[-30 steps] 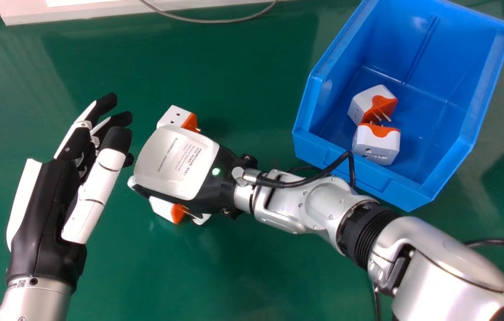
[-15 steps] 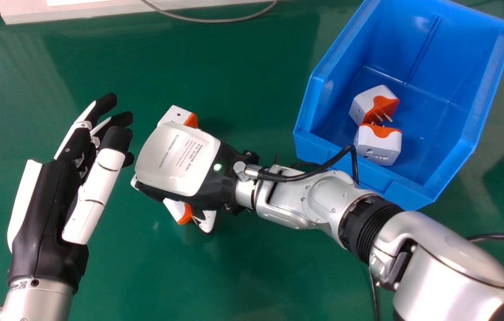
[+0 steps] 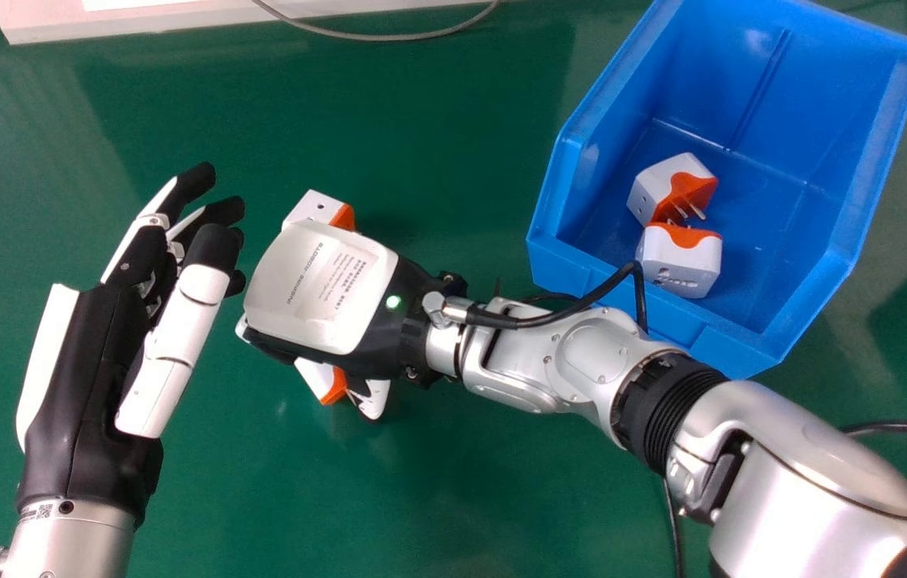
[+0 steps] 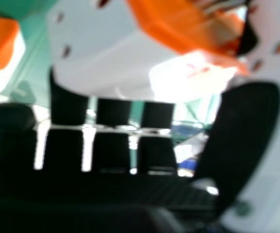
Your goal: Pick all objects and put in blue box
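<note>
The step in hand looks like a pick-up: the right hand [image 3: 317, 289] has fingers and thumb around the nearer adapter [image 3: 333, 386] on the surface [image 3: 453, 482], close to the farther adapter [image 3: 317, 210]. Two other adapters [image 3: 682, 261] lie in the blue box [image 3: 730, 345]. Next calls for a firm grip, a lift, then a carry rightward. The left hand [image 3: 88, 361] is relaxed, empty.

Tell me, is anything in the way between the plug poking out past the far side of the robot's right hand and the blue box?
Only the wall of the blue box, which the plug would likely need to clear. The right hand partly covers the plug, but nothing else visible stands between plug and box.
</note>
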{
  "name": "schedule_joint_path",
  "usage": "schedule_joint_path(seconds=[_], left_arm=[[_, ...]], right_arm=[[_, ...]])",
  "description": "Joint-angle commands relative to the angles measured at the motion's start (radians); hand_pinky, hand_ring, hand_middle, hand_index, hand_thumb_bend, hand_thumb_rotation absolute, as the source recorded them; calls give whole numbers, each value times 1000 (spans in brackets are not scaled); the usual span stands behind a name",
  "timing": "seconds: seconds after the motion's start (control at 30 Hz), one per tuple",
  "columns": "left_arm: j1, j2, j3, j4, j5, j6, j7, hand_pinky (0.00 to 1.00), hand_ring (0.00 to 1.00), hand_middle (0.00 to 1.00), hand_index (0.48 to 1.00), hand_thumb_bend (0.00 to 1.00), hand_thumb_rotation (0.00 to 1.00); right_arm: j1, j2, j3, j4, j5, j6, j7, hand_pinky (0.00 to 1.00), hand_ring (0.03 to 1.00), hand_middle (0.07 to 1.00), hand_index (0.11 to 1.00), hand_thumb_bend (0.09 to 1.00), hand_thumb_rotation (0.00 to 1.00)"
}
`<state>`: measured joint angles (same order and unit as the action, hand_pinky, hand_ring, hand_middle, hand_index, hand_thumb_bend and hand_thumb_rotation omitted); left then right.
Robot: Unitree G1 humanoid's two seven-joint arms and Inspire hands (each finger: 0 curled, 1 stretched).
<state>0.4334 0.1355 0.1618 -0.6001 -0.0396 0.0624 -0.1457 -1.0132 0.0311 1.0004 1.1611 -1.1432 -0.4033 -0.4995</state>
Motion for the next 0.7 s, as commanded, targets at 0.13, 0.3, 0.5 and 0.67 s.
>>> schedule_joint_path(seconds=[0.13, 0.3, 0.5, 0.67], left_arm=[[-11, 11, 2, -20, 3, 3, 1, 790, 850, 863, 896, 720, 857], [-25, 17, 15, -2, -6, 1, -4, 791, 850, 863, 897, 722, 858], [-36, 21, 25, 7, -9, 3, -7, 791, 850, 863, 897, 724, 858], [-52, 28, 35, 28, -11, 0, -8, 791, 850, 863, 897, 725, 857]], right_arm=[[2, 8, -17, -49, 21, -14, -41, 30, 60, 97, 468, 513, 111], [46, 6, -56, -85, 63, -36, -39, 29, 59, 97, 468, 513, 112], [106, -23, -105, -151, 122, -61, 15, 32, 61, 106, 468, 512, 112], [165, -72, -152, -263, 168, -54, 116, 60, 82, 138, 469, 512, 112]])
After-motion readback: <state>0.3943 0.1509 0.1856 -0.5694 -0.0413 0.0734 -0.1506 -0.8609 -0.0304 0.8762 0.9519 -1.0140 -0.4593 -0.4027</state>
